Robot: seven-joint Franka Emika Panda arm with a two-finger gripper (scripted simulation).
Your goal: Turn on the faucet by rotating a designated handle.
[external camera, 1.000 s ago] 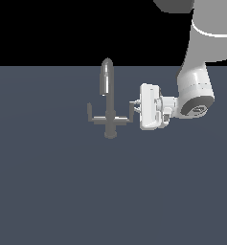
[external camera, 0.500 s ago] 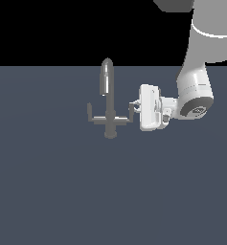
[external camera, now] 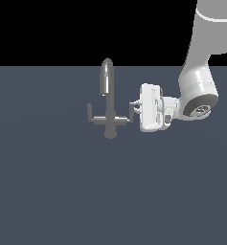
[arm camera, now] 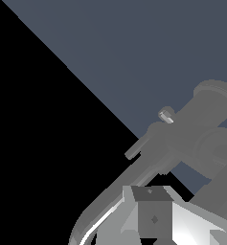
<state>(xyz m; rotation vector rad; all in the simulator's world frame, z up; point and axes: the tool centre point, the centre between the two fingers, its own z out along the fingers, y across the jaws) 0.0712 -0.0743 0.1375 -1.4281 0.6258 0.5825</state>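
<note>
- The faucet (external camera: 108,112) stands a little left of the middle of the exterior view, on the flat dark grey floor (external camera: 62,191).
- Its tall shiny spout (external camera: 107,79) goes straight up, and a crossbar sticks out to both sides near the bottom.
- Each end of the crossbar has a small peg. The handle (external camera: 131,110) is the peg on the exterior view's right. The other peg (external camera: 90,111) is on the left.
- The gripper (external camera: 136,109) comes in from the right side of the frame and lies sideways, level with the crossbar. I think it is set this way so it can push the handle around the faucet's stem.
- Its tip is right at the handle, touching it or almost touching it.
- I cannot tell if its fingers are spread or pressed together. The white hand hides them, and the wrist view shows only grey shapes up close.
- The big white arm (external camera: 201,81) comes down from the upper right corner and bends at the wrist toward the faucet.
</note>
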